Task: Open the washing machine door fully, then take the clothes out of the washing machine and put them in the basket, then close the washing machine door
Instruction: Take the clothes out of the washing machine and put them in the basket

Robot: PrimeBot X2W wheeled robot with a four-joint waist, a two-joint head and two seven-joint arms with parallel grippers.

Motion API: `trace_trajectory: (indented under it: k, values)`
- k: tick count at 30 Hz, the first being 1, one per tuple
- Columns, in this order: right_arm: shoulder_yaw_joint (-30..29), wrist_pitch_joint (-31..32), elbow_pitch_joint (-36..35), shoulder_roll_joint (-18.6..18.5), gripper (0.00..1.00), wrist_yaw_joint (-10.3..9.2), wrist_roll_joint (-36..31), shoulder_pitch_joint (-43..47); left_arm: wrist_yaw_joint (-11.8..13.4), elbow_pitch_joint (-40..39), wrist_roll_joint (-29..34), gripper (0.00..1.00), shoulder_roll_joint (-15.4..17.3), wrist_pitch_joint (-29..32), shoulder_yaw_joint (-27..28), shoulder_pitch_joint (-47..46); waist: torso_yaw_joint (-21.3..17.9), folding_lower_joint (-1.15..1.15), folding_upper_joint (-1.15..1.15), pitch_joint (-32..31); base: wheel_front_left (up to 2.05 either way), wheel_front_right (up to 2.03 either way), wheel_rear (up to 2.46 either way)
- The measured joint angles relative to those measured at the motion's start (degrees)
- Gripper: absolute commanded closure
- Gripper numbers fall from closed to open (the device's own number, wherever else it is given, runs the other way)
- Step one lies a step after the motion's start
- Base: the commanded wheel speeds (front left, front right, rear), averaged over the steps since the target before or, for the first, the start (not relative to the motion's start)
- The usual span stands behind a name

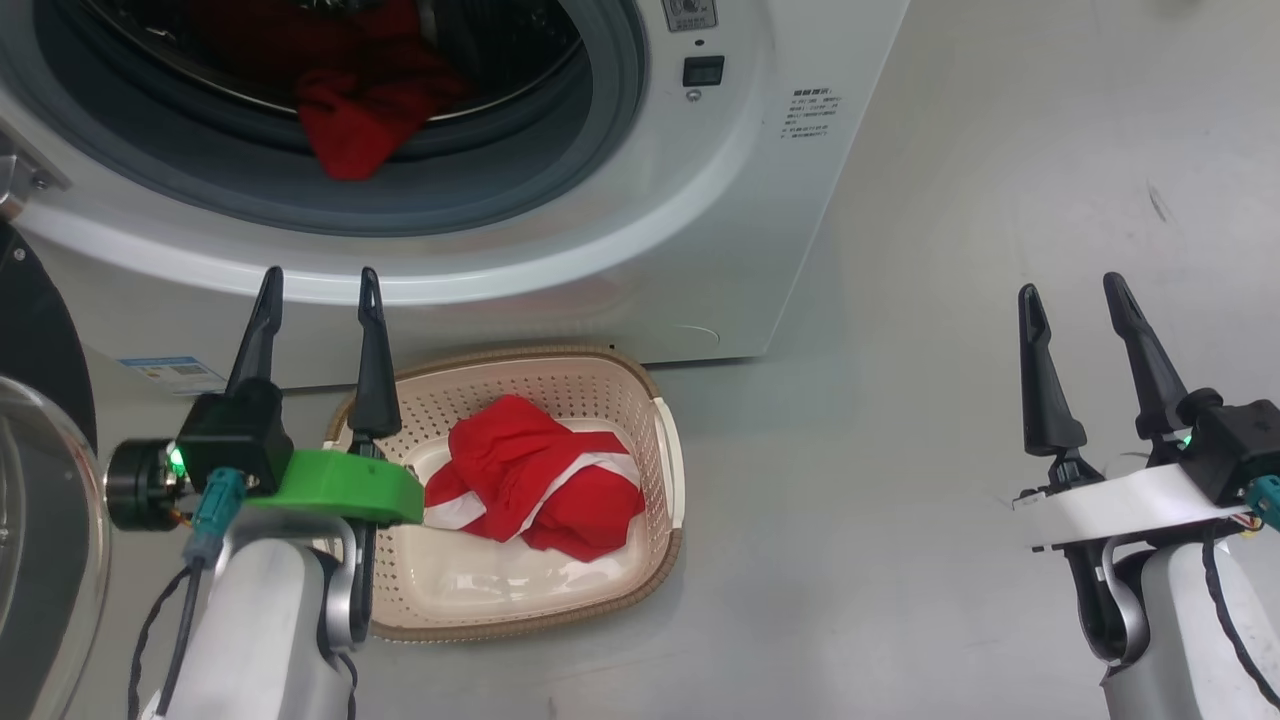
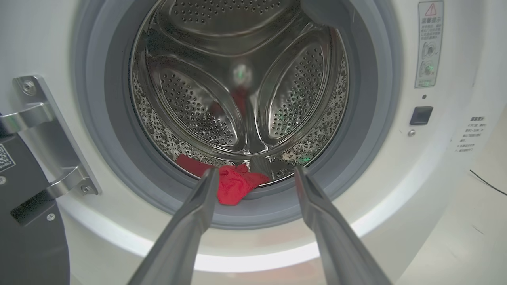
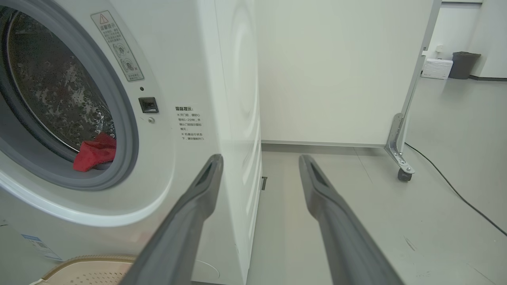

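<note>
L dark two-finger gripper [image 1: 319,273] wide open, empty; R gripper [image 1: 1072,285] same. We should pinch bright red fabric garment [image 2: 233,187] deep where it overhangs grey rubber gasket [image 2: 119,162], then lift clear.

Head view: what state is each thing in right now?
Door: open, swung left.
Washing machine: drum exposed.
Red cloth: hanging over the drum's lip.
Basket: on the floor, holding a garment.
Striped garment: lying in the basket.
Left gripper: open, empty.
Right gripper: open, empty.
</note>
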Motion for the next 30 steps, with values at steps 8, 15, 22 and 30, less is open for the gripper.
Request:
trace_trajectory:
  k: [8,15,22,30]
  values:
    - [0.4,0.0,0.87,0.15,0.0,-0.02,-0.92,2.87,0.18,-3.28,0.58,0.0,0.01,0.0,-0.15,6.77,0.61,0.0,0.0,-3.51,0.0,0.0,0.0]
    - [0.74,0.0,1.54,0.58,0.0,-0.08,-1.09,5.23,0.18,-4.97,0.67,0.0,0.04,0.0,-0.64,11.35,0.93,0.0,0.0,-6.32,0.0,0.0,0.0]
    - [1.6,0.0,2.1,0.88,0.0,-0.16,-1.09,7.42,0.18,-6.79,0.66,0.0,0.12,0.0,-1.13,15.2,0.85,0.0,0.0,-8.82,0.0,0.0,0.0]
    - [1.69,0.0,2.04,0.98,0.0,-0.66,-1.09,7.76,0.18,-8.16,0.66,0.0,0.26,0.0,-2.05,16.92,0.57,0.0,0.0,-9.56,0.0,0.0,0.0]
